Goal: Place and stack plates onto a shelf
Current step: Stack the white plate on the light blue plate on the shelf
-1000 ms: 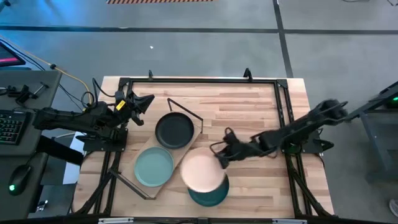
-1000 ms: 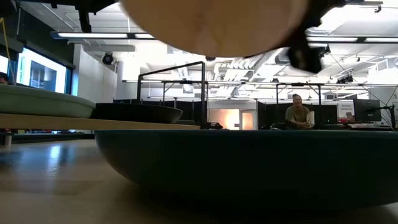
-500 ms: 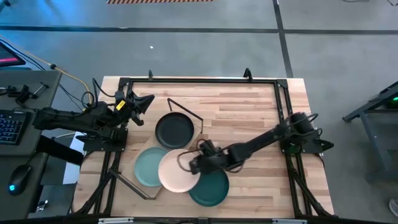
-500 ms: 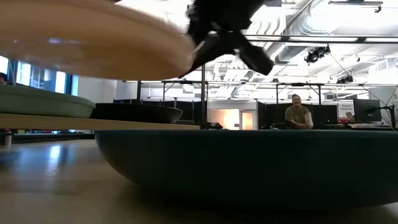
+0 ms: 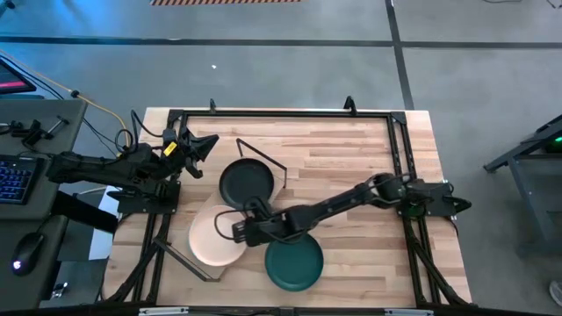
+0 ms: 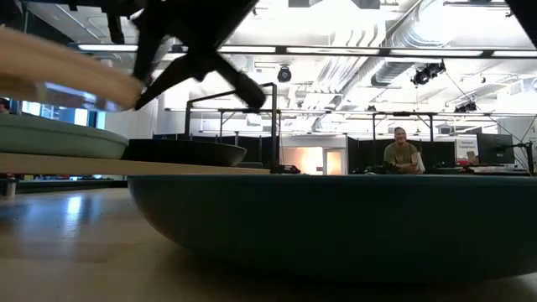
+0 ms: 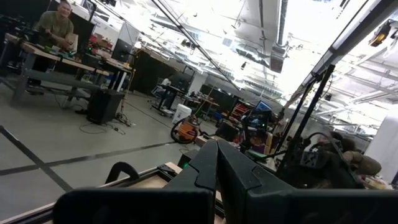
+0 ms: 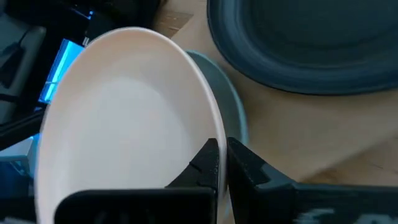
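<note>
My right gripper (image 5: 239, 231) reaches across the table and is shut on the cream-white plate (image 5: 216, 235). It holds that plate over the pale sage green plate (image 8: 235, 118), of which only a sliver shows. The sage plate (image 6: 59, 138) and the black plate (image 5: 246, 184) rest on the plywood shelf (image 5: 279, 183). The dark teal plate (image 5: 294, 263) sits on the tabletop near the near edge. My left gripper (image 5: 198, 147) waits shut at the table's left side, clear of the plates. My right gripper pinches the cream plate's rim (image 8: 211, 134) on its right side, one finger above the rim and one below. The fingers (image 8: 244, 167) come slanting down from the table's right. The plate (image 6: 59, 71) hangs slightly tilted just above the sage plate, not touching it as far as the low view shows.
Thin black rod frames (image 5: 259, 151) rise from the shelf's far end beside the black plate, and another frame (image 5: 180, 259) stands at its near end. A black rail (image 5: 281, 114) runs round the tabletop. Bare wood lies right of the teal plate. A person (image 6: 403, 155) sits far behind.
My right gripper has carried the cream plate toward the table's left, from above the teal plate to above the sage plate on the shelf, and has brought it lower. The teal plate now shows whole. The gripper has stayed shut on the rim.
</note>
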Available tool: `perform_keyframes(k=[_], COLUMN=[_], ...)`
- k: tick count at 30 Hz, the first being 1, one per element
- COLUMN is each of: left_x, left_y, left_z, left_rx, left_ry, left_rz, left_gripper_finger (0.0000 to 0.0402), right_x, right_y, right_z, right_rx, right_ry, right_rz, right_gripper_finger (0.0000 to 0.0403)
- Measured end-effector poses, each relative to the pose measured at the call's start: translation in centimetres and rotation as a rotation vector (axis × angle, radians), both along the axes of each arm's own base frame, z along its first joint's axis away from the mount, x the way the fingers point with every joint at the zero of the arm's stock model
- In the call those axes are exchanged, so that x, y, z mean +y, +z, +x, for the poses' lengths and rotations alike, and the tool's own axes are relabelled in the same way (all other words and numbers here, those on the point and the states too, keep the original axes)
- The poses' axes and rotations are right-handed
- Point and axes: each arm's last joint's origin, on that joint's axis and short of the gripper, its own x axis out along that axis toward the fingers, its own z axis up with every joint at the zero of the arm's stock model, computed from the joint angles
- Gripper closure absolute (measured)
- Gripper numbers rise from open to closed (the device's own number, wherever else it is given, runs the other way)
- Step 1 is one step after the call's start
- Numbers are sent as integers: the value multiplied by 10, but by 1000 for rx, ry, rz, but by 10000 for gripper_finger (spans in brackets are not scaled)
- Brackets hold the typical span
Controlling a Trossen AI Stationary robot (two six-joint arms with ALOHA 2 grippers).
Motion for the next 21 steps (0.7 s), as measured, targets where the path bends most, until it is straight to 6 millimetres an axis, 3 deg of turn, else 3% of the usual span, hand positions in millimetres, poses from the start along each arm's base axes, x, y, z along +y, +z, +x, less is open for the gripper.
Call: perform_keyframes(k=[7, 21], left_x=[0, 0], left_y=[0, 0], left_z=[0, 0], left_rx=[0, -1], left_ry=[0, 1], left_rz=[0, 0], left_gripper_finger=[401, 401], right_x=[6, 5], right_y=[-15, -18], right_z=[17, 14], right_rx=[-11, 48], right_ry=[-6, 7], right_rz=[10, -19], right_gripper_finger=[403, 403])
